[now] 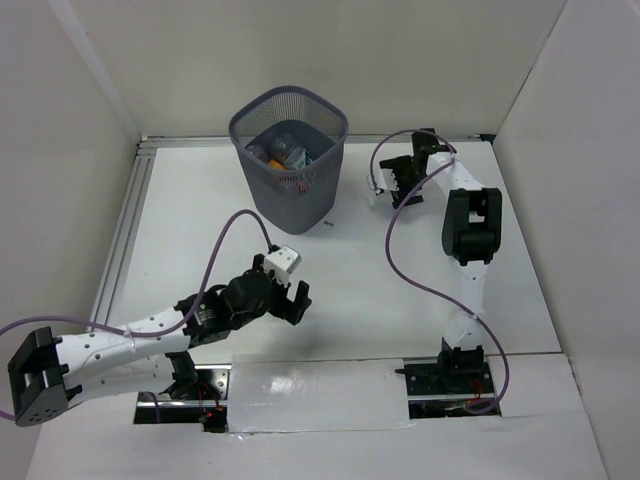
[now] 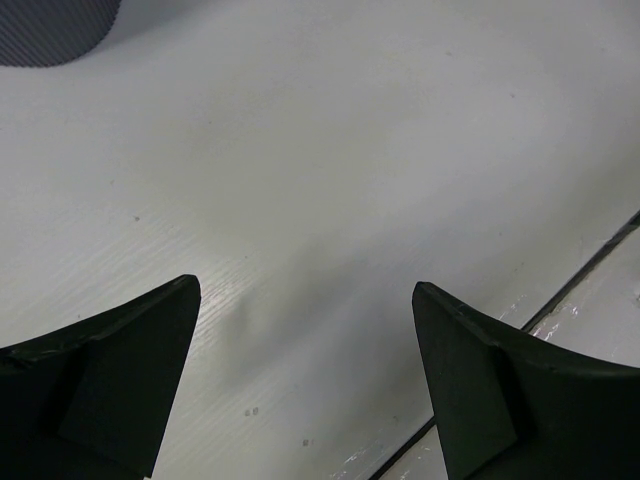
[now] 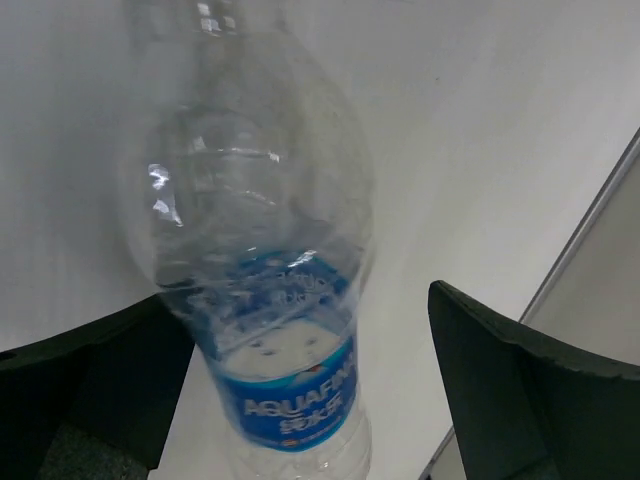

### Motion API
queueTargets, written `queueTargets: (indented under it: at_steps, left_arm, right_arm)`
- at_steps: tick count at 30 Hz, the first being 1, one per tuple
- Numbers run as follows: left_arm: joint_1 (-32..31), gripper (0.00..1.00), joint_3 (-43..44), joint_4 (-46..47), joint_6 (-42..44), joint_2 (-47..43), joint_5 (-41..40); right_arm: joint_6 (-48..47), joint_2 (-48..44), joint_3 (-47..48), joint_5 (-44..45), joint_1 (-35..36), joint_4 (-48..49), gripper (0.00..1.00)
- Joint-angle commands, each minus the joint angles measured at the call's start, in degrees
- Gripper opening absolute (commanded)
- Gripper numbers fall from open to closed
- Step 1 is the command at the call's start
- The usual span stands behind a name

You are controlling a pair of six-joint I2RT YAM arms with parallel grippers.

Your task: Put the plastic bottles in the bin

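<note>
The dark mesh bin (image 1: 290,205) stands at the back of the table with several plastic bottles (image 1: 285,152) inside, one with an orange part. Its base shows in the left wrist view as the bin (image 2: 50,30). A clear bottle with a blue label (image 3: 285,330) lies blurred between the spread fingers of my right gripper (image 3: 310,298), against the left finger and apart from the right fingertip (image 3: 470,340). From above, my right gripper (image 1: 395,180) hangs to the right of the bin. My left gripper (image 1: 292,305) is open over bare table, nothing between its fingers (image 2: 120,370).
White walls close in the table on three sides. A metal rail (image 1: 125,225) runs along the left edge. Purple cables (image 1: 420,275) loop from both arms. A dark seam (image 2: 590,265) crosses the table near my left gripper.
</note>
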Motion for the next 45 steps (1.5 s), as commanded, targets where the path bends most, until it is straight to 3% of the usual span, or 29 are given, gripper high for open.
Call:
queueTargets:
  at_steps: [1, 3, 8, 11, 13, 14, 16, 17, 21, 24, 27, 31, 36, 39, 42, 43, 44, 45]
  left_arm:
    - [0.2, 1.00, 1.2, -1.2, -2.1, -2.5, -3.0]
    - [0.2, 1.00, 1.2, -2.5, -2.6, -2.5, -3.7]
    - [0.2, 1.00, 1.8, -3.6, -5.2, -5.2, -8.3]
    - [0.2, 1.00, 1.8, -4.3, -8.0, -6.8, -13.4]
    - [0.7, 1.00, 1.8, -4.8, -8.7, -7.6, -15.3]
    - [0.7, 1.00, 1.8, -4.8, -9.5, -8.1, -15.9]
    - [1.4, 1.00, 1.8, -4.3, -9.5, -8.1, -16.4]
    - [2.0, 1.00, 1.8, -3.5, -8.9, -7.6, -15.3]
    - [3.3, 1.00, 3.1, -2.2, -7.7, -5.6, -13.1]
    - [3.9, 1.00, 4.5, -1.6, -6.5, -4.2, -12.0]
    - [3.9, 1.00, 4.5, -1.0, -5.9, -4.2, -11.4]
    - [3.9, 1.00, 3.9, -1.0, -7.1, -6.2, -11.4]
    - [3.9, 1.00, 1.9, -3.2, -8.9, -11.8, -11.4]
    - [3.9, 1.00, 1.3, -4.3, -9.5, -14.0, -11.4]
    - [3.9, 1.00, 0.8, -4.8, -9.5, -15.4, -11.4]
    - [3.9, 1.00, 0.8, -4.8, -9.5, -15.4, -11.4]
    - [3.9, 1.00, 0.8, -4.8, -8.9, -15.4, -11.4]
    - [3.9, 1.00, 1.4, -4.8, -8.9, -15.4, -10.8]
  right_arm:
    - [-2.8, 3.4, 3.6, 1.9, 1.3, 0.2, 1.00]
    - [-2.8, 4.3, 5.1, 2.4, 1.3, -3.3, 0.94]
    - [0.1, 4.5, 9.9, 4.4, 2.3, -15.0, 0.31]
    - [11.4, -1.9, 9.2, -1.6, 1.0, -15.0, 0.24]
    - [20.9, -6.1, 8.4, -6.3, 0.1, -9.0, 0.22]
    - [31.9, -8.2, 8.4, -7.8, -0.5, -6.4, 0.22]
    - [42.7, -14.5, 8.4, -11.4, -2.9, 1.6, 0.22]
    - [53.4, -16.6, 8.4, -12.0, -4.5, 4.9, 0.22]
    - [73.5, -27.7, 2.9, -7.8, -5.1, 22.9, 0.22]
    - [82.3, -30.7, 5.1, -7.2, -3.4, 28.4, 0.22]
    - [90.9, -30.7, 8.4, -15.6, -2.4, 35.8, 0.23]
    - [102.9, -24.8, 16.2, -27.2, 4.6, 42.0, 0.28]
    - [104.9, -15.5, 27.0, -31.1, 14.9, 42.4, 0.33]
    - [104.3, -10.0, 33.0, -31.2, 17.6, 40.1, 0.34]
    - [105.1, -6.9, 33.5, -29.5, 19.5, 38.7, 0.44]
    - [105.1, -6.9, 33.5, -28.6, 19.5, 37.5, 0.51]
    - [105.1, -6.3, 33.5, -27.8, 19.5, 36.6, 0.78]
    - [104.6, -6.3, 33.5, -26.9, 19.5, 35.8, 0.92]
